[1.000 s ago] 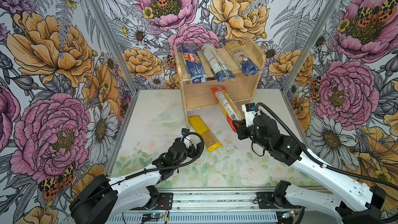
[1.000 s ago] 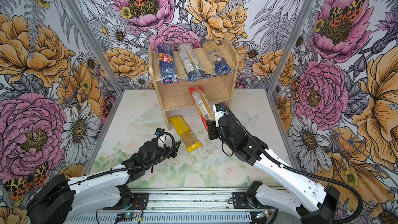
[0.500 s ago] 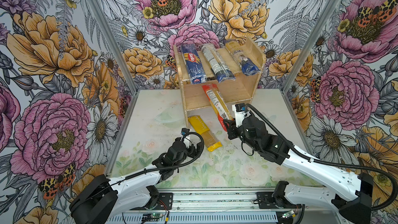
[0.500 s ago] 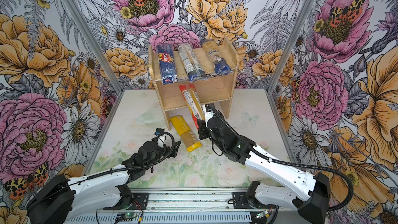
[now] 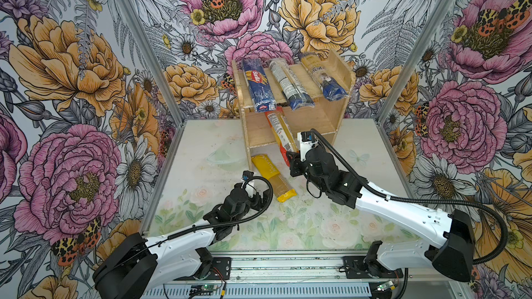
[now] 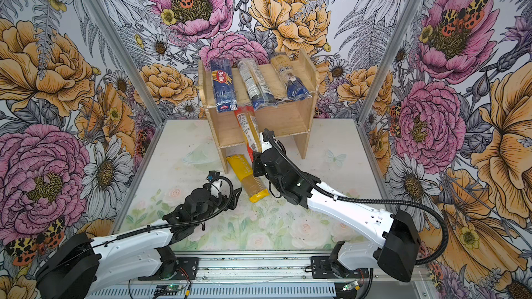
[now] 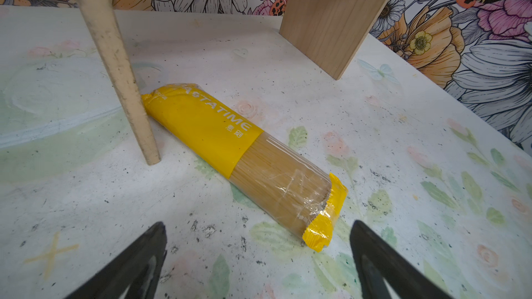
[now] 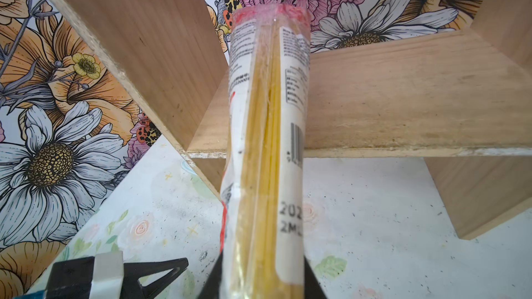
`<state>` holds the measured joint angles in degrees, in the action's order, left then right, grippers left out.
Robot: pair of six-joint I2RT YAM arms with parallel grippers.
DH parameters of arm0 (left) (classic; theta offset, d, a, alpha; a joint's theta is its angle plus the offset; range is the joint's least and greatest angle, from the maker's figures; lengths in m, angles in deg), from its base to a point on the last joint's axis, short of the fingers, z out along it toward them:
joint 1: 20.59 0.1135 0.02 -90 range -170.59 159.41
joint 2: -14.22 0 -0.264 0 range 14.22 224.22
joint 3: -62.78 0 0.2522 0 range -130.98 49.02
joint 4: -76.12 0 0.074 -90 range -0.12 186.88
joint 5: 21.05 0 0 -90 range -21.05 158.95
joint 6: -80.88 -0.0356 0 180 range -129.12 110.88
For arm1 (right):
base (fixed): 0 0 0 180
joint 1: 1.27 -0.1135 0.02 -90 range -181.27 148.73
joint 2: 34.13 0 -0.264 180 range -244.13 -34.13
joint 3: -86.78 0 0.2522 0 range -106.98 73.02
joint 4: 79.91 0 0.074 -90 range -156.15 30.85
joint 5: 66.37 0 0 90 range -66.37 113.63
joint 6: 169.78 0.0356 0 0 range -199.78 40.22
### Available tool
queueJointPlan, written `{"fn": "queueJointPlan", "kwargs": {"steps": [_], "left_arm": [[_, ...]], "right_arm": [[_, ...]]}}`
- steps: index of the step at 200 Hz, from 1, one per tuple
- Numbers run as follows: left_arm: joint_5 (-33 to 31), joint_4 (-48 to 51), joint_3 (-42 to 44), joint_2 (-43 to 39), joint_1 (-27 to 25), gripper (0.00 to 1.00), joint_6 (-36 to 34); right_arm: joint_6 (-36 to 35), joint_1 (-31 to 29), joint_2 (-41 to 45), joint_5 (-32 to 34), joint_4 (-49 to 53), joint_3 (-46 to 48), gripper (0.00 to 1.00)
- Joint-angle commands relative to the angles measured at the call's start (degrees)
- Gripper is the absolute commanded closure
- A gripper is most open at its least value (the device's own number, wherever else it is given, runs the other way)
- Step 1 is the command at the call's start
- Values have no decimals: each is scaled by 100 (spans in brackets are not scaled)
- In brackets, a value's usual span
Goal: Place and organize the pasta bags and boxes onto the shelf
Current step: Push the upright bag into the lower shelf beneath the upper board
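Red-ended spaghetti pack (image 5: 280,130), clamped at its near end by the right pincer (image 5: 291,160), should slide level and straight onto the lower tier of the shelf (image 5: 313,123), while the left pincer (image 7: 258,225) gapes empty.

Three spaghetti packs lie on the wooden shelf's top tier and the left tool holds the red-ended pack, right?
No, the right tool holds the red-ended clear spaghetti pack, as both top views show. Three packs do lie on the light wooden shelf's top tier.

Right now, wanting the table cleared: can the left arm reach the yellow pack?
Likely yes: the left arm has its jaws open, facing the yellow pack, only bare table between; the shelf stands at its far end.
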<state>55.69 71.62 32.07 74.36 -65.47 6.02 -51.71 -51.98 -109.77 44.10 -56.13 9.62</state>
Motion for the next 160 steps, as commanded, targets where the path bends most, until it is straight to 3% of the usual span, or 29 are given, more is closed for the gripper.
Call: {"fn": "queueJointPlan", "kwargs": {"steps": [1, 160], "left_arm": [[65, -47, 43, 46, 18, 1, -156], [86, 66, 203, -240, 130, 1, -214]], "right_arm": [[150, -53, -38, 334, -1327, -571, 100], [356, -78, -1151, 585, -1952, -1156, 100]]}}
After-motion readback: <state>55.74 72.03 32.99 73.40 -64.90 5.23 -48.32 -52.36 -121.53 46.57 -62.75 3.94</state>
